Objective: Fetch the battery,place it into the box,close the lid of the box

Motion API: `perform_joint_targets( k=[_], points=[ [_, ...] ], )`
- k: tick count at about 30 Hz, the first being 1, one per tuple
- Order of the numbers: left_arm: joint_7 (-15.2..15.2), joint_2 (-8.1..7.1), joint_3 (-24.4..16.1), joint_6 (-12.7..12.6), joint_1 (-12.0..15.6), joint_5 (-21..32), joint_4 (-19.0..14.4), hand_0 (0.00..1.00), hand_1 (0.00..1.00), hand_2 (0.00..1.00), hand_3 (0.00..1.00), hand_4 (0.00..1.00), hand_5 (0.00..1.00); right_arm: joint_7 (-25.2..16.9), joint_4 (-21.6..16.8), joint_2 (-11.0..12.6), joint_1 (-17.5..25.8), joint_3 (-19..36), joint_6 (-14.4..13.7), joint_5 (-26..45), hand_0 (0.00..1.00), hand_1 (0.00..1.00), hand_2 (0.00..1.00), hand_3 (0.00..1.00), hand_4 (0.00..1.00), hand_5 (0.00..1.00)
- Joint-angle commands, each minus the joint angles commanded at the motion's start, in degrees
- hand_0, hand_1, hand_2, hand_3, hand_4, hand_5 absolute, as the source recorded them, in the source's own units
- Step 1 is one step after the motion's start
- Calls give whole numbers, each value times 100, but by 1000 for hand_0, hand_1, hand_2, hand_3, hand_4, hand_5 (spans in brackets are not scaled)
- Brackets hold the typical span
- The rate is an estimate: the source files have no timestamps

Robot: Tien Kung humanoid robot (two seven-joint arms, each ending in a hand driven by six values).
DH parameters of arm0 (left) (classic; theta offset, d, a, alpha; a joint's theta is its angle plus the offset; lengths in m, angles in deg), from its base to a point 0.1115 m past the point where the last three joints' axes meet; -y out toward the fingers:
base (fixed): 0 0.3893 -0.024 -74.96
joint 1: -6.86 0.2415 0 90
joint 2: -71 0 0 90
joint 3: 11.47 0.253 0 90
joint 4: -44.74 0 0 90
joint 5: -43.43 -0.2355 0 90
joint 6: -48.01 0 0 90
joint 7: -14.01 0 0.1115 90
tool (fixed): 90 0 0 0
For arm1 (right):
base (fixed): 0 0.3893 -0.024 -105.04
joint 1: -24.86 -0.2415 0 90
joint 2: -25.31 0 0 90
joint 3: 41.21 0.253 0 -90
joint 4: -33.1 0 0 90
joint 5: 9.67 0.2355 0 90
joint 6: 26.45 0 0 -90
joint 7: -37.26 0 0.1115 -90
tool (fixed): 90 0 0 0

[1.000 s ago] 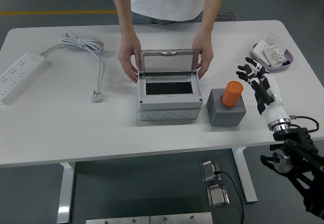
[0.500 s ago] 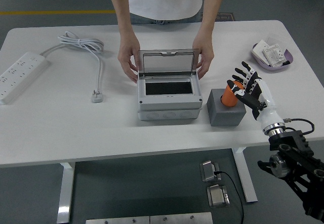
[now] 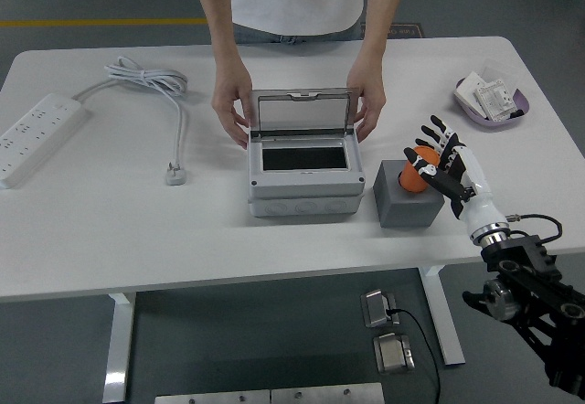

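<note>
Orange battery (image 3: pixel 418 175) in grey holder (image 3: pixel 408 198), right robot hand (image 3: pixel 441 160) fingers around it.

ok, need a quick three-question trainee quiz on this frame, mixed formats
1. True or false: the clear hinged lid of the grey plastic box stands open.
2. What steadies the box? A) the person's two hands B) the white power strip C) nothing
3. Fill in: the orange cylindrical battery sits in a dark grey ___, with the robot's right hand at it.

Key: 1 true; 2 A; 3 block holder.
</note>
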Motion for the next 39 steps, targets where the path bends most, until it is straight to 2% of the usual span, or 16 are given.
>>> perform_joint_targets(
  k=[14, 39],
  points=[
    [5, 6, -9, 1, -7, -13, -1, 672, 707, 667, 625, 625, 218, -24, 388, -89, -378, -246, 2, 41, 925, 878, 936, 998, 896, 336],
    [4, 7, -1, 3, -12, -14, -2, 671, 708, 669, 625, 626, 220, -18, 533, -149, -418, -503, -42, 56, 928, 876, 928, 998, 880, 321]
  ],
)
